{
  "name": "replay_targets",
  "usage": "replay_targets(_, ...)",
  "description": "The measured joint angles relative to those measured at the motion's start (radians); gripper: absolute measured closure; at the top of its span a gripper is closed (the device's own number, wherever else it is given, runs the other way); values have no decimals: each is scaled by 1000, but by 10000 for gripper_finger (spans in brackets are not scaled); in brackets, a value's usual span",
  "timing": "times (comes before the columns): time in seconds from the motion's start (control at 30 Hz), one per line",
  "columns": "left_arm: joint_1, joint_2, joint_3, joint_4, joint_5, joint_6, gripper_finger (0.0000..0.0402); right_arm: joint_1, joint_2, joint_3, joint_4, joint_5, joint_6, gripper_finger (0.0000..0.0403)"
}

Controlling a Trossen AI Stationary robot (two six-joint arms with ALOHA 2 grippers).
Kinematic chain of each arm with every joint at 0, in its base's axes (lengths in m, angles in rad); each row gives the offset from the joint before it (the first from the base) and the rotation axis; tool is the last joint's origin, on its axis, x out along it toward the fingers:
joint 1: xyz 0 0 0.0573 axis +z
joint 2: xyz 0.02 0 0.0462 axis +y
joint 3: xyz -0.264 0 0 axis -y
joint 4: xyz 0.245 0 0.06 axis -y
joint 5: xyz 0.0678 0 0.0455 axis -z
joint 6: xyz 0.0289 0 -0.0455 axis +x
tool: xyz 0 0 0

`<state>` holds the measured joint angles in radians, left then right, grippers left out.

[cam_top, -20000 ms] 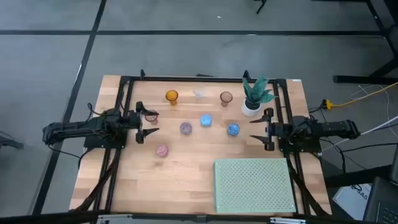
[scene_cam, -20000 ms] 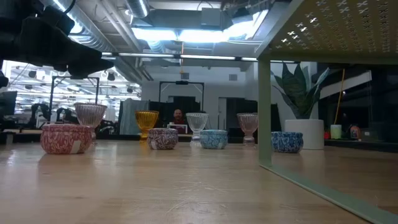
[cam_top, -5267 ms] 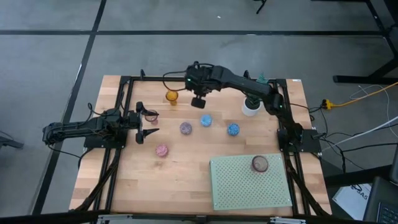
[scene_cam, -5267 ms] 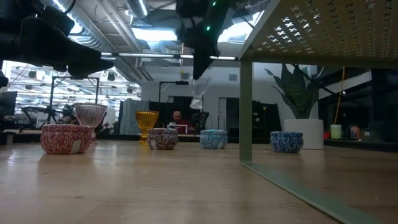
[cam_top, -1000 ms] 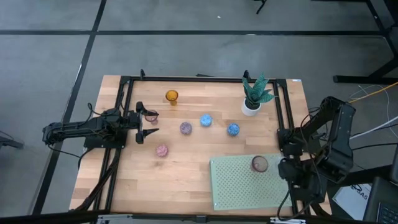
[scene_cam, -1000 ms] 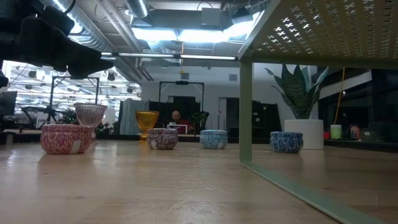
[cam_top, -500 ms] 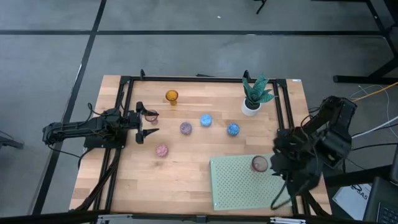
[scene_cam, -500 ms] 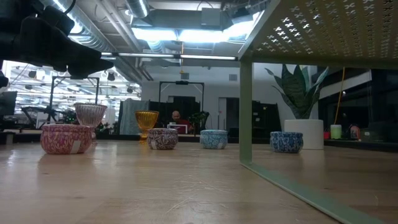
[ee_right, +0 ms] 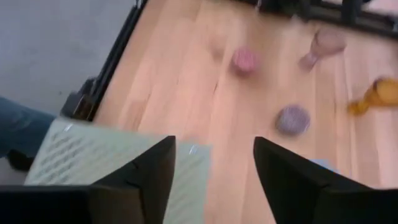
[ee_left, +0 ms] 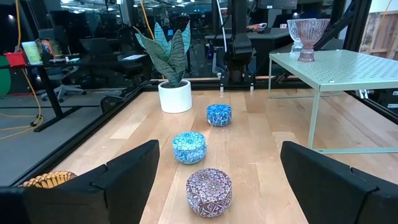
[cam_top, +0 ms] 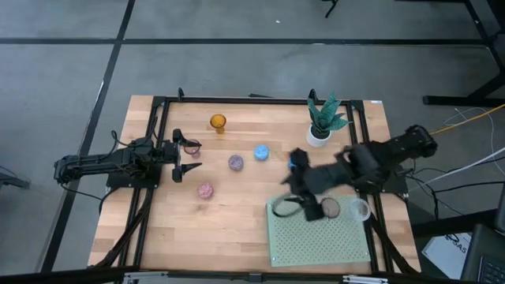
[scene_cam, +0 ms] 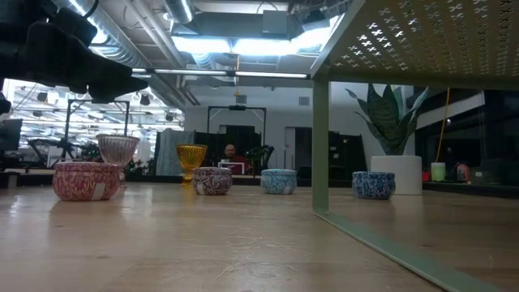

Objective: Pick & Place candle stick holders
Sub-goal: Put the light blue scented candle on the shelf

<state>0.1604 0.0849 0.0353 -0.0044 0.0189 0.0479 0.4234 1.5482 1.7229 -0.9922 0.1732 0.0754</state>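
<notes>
While over mat, right gripper agape, empty

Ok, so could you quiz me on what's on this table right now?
1. How many holders stand on the green mat?
2. True or false: the amber holder stands on the mat.
3. Which tool hangs over the mat: A left, B right?
Key:
1. Two: the brown holder and the clear holder.
2. False: the amber holder stands on bare wood.
3. B: the right tool, open; the left tool waits far off.
</notes>
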Motion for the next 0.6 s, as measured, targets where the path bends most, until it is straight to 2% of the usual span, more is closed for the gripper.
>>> replay_targets(0.13, 0, 0, 0, 0, 0, 0, 68, -112, 48, 0, 105, -122, -60, 144)
replay_targets(0.27, 0, 0, 0, 0, 0, 0, 68, -209, 101, 0, 139, -214, -88, 114)
replay_targets(0.47, 0, 0, 0, 0, 0, 0, 68, -319, 179, 0, 137, -229, -109, 77)
replay_targets(0.6, 0, 0, 0, 0, 0, 0, 68, -389, 229, 0, 139, -228, -109, 66)
